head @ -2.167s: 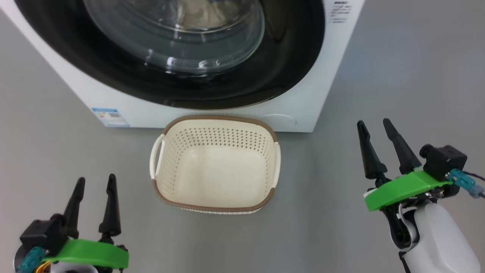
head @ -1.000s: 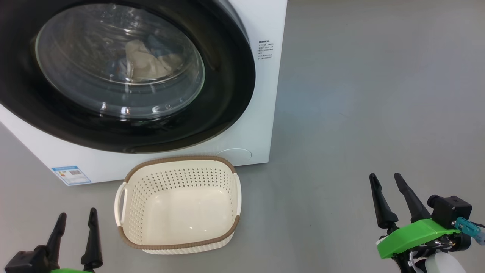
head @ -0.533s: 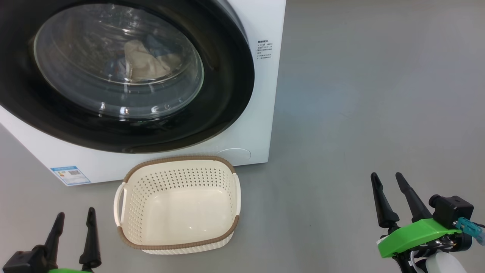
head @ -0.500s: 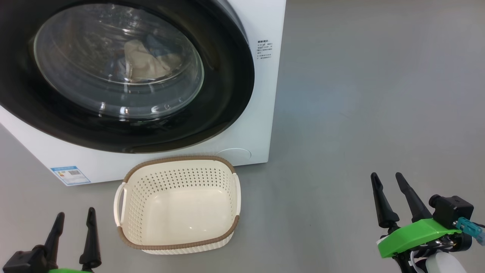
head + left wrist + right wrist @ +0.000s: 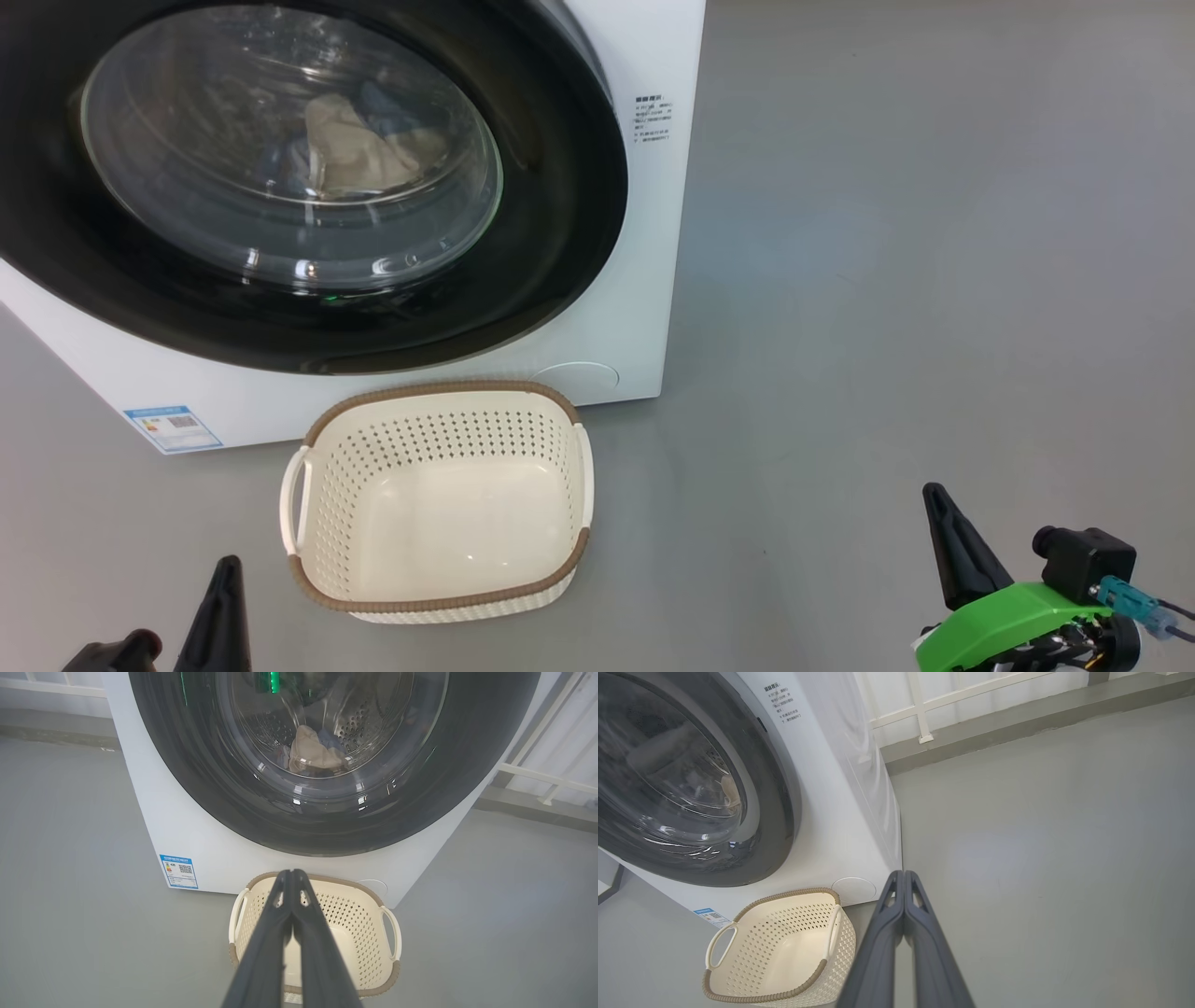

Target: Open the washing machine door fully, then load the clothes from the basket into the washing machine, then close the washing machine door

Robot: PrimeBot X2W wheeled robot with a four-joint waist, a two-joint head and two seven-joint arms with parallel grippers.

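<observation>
The grey floor [image 5: 934, 233] spreads under and ahead of both pincers. On it stands the white washing machine [image 5: 644, 243], ahead of the left pincer [image 5: 293, 873] and ahead and to the left of the right pincer [image 5: 903, 873]. The glossy black washing machine door [image 5: 569, 233] lies flush against the machine's front, shut, beyond and above both sets of fingertips. The basket [image 5: 439, 390] sits on the floor just before the machine's lower edge, straight ahead of the left pincer and ahead-left of the right one, its bare cream bottom showing. The clothes [image 5: 313, 756], cream cloth with a little blue, lie in the steel drum [image 5: 364, 718] behind the door's glass, farther ahead of the left pincer than the basket. A blue label sticker [image 5: 173, 427] marks the machine's lower front corner, ahead-left of the left pincer. Each pincer has its two dark fingers pressed together tip to tip, gripping nothing.
</observation>
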